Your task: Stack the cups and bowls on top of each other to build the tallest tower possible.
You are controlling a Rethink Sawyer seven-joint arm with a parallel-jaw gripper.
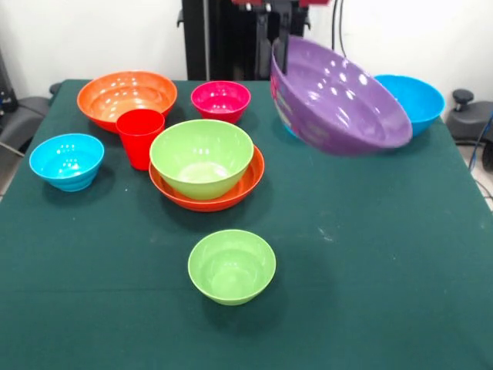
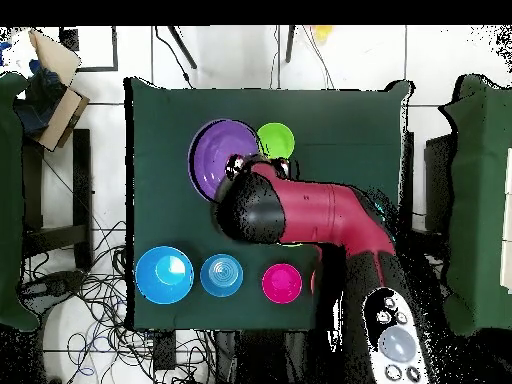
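Arm (image 2: 300, 215) is covering most bowls in the overhead view. Gripper (image 1: 281, 31) is getting cut off at the front view's top edge, grip unclear. Purple bowl (image 1: 339, 96) is hiding part of a blue bowl (image 1: 416, 100).

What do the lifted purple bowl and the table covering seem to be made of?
The purple bowl looks like glossy moulded plastic: bright highlights dot its smooth inside, and the gripper holds it tilted by the rim. The table covering looks like matte dark green cloth, perhaps felt, with no shine.
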